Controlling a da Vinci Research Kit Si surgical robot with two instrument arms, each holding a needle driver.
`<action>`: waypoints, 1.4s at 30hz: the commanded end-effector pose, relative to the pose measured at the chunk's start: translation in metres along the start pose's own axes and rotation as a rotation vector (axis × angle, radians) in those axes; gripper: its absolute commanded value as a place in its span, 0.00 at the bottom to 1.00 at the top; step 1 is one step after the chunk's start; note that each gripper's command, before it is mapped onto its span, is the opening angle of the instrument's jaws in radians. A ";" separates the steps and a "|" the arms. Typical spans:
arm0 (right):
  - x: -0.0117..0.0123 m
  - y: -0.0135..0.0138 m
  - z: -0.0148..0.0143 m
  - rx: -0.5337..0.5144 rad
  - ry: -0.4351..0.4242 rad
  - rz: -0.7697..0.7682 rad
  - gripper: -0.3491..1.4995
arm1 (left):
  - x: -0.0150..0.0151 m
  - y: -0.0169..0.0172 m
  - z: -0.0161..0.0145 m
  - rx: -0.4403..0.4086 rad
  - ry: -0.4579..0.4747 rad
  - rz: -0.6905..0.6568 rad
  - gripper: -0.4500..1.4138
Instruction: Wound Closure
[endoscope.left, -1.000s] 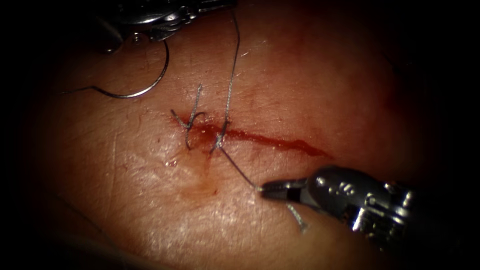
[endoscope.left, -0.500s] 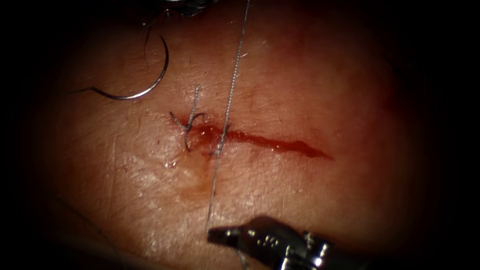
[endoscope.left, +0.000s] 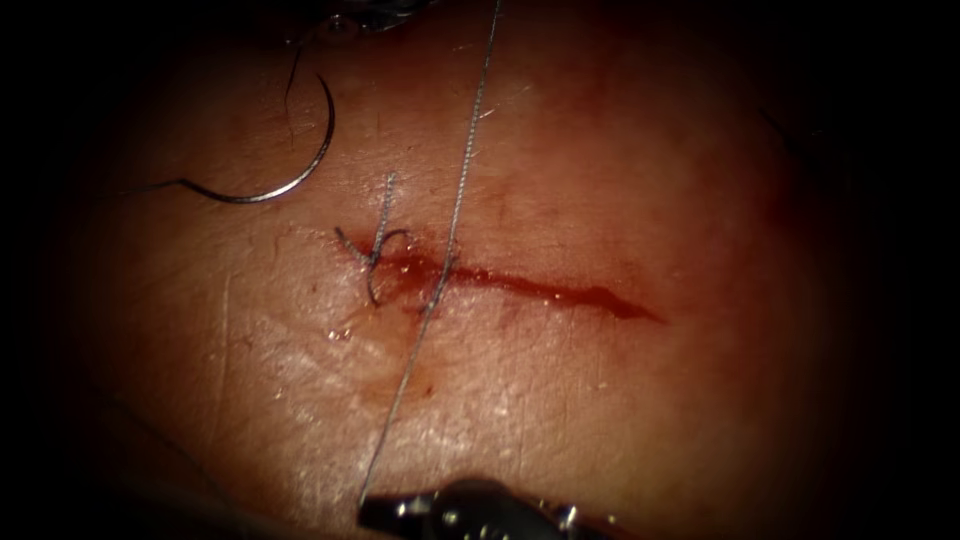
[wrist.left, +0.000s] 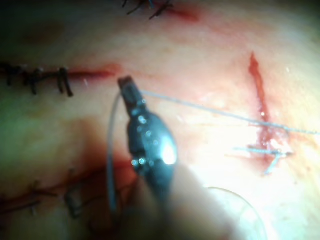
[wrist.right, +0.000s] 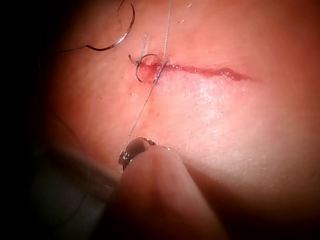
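Below, the right tool (endoscope.left: 375, 510) is clamped on the thread (endoscope.left: 455, 215); the left tool (wrist.left: 126, 85) is clenched on its far end. Fine and limp, it is stretched across the cut (endoscope.left: 540, 288). Free on the tissue (endoscope.left: 620, 400), the stiff curved needle (endoscope.left: 300, 175) is best grasped mid-curve.

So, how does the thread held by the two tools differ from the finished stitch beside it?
The thread runs straight and taut across the cut, from the left gripper down to the right gripper; the finished stitch is a small knot with short, curled cut ends. The thread is long and held at both ends; the stitch is short and free. Both are grey and cross the cut near its left end.
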 end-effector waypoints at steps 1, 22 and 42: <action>0.0001 -0.0006 0.0012 0.005 0.006 0.001 0.00 | -0.0007 0.0002 0.0004 0.001 -0.002 0.003 0.00; 0.0002 0.0002 0.0001 -0.042 0.009 0.103 0.81 | 0.0007 0.0039 -0.0017 -0.038 0.006 -0.004 0.00; 0.0032 0.0033 -0.0141 -0.060 0.122 0.140 0.82 | 0.0031 0.0098 -0.0057 -0.088 0.039 -0.011 0.00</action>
